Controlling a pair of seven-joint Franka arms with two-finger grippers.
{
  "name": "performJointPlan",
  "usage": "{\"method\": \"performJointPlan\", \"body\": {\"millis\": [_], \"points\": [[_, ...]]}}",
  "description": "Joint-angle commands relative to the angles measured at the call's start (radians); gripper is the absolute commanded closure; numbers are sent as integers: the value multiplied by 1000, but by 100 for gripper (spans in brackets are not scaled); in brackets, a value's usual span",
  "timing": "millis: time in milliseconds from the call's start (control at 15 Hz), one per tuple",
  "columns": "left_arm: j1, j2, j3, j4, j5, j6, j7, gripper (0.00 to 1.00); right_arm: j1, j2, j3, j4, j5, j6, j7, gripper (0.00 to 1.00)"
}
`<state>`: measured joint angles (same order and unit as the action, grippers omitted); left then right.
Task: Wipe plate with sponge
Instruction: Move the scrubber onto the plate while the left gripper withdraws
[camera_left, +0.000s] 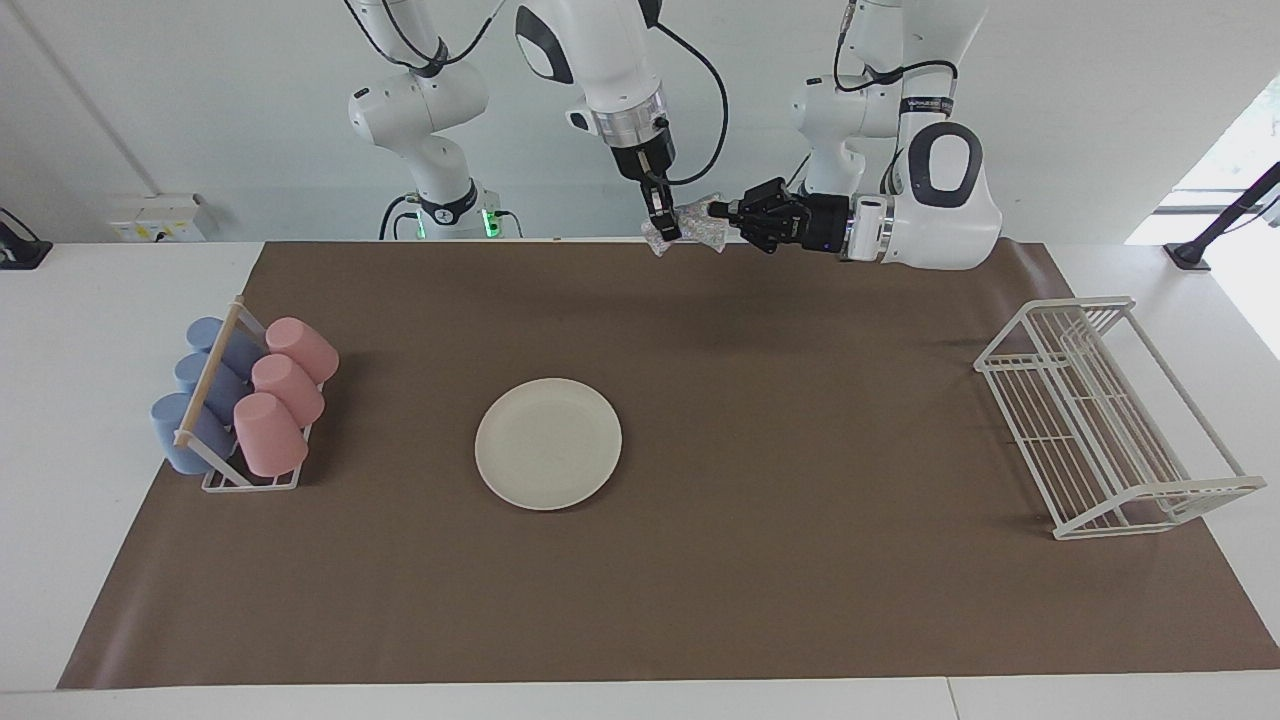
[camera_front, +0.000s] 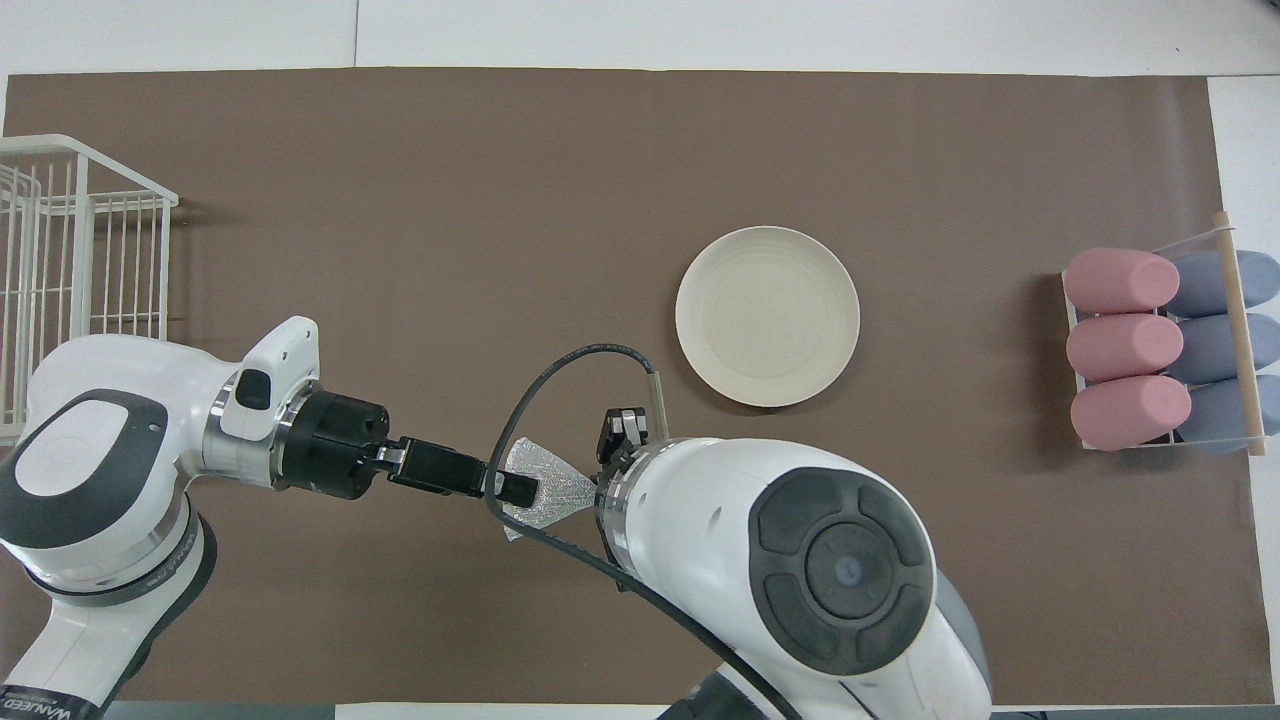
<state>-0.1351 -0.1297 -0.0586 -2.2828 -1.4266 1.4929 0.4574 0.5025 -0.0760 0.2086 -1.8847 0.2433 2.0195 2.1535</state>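
Note:
The silvery speckled sponge (camera_left: 693, 225) (camera_front: 547, 479) hangs in the air over the brown mat's edge nearest the robots. My left gripper (camera_left: 714, 210) (camera_front: 520, 488) reaches in sideways and is shut on one end of it. My right gripper (camera_left: 661, 231) points down and is shut on the other end, pinching the pad to a narrow waist. In the overhead view the right wrist hides that gripper's fingers. The cream-white plate (camera_left: 548, 443) (camera_front: 767, 316) lies flat on the mat, farther from the robots than the sponge, with nothing on it.
A rack of pink and blue cups (camera_left: 245, 400) (camera_front: 1160, 350) stands at the right arm's end of the mat. A white wire dish rack (camera_left: 1100, 415) (camera_front: 70, 260) stands at the left arm's end. The brown mat (camera_left: 800, 450) covers the table.

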Motion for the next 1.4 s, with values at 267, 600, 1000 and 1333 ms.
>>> {"method": "performJointPlan", "body": {"millis": [267, 600, 1000, 1333], "points": [[0, 2, 2, 28, 59, -14, -37, 1, -18, -7, 8, -2, 13, 1, 2, 100], [25, -4, 5, 71, 193, -14, -100, 0, -45, -10, 6, -16, 5, 2, -64, 100], [66, -1, 5, 106, 460, 53, -132, 0, -194, 39, 6, -210, 4, 192, -535, 100], [115, -4, 5, 120, 786, 182, -169, 0, -271, 165, 6, -335, 5, 502, -723, 100]]}}
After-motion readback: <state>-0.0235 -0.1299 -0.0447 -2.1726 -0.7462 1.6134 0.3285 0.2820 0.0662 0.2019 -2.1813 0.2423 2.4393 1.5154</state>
